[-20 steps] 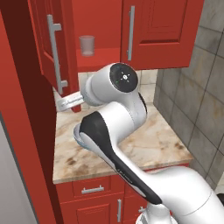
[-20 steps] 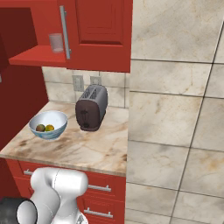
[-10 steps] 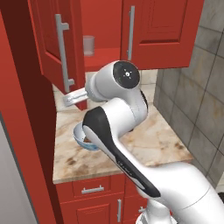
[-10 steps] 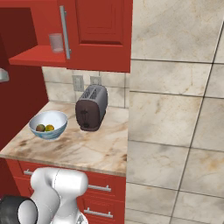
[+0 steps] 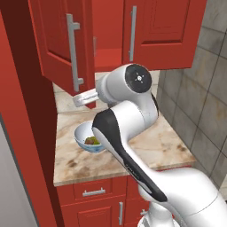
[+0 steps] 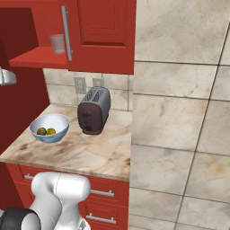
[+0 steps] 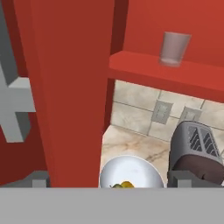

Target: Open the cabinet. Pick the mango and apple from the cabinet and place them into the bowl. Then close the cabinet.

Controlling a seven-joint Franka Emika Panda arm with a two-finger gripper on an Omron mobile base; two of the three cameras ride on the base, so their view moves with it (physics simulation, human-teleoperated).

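The cabinet (image 5: 164,31) has its right door shut and its left door (image 5: 57,44) standing partly open, with a long silver handle (image 5: 73,51). My gripper (image 5: 84,98) is open, at the lower edge of that left door. In the hand view the door's red edge (image 7: 72,87) stands close in front, between the fingertips (image 7: 183,178). The pale blue bowl (image 6: 49,128) sits on the counter under the cabinet and holds the dark red apple (image 6: 41,131) and the yellow-green mango (image 6: 51,131). The bowl (image 5: 86,141) lies just below my arm.
A clear glass cup (image 6: 57,43) stands on the red cabinet shelf (image 7: 166,74). A dark toaster (image 6: 93,110) sits right of the bowl, against the tiled wall. Marble counter (image 6: 90,152) tops lower red drawers. A tall red panel (image 5: 26,133) bounds the left.
The left cabinet door has swung inward toward shut. My gripper has risen and moved right along with it, staying open.
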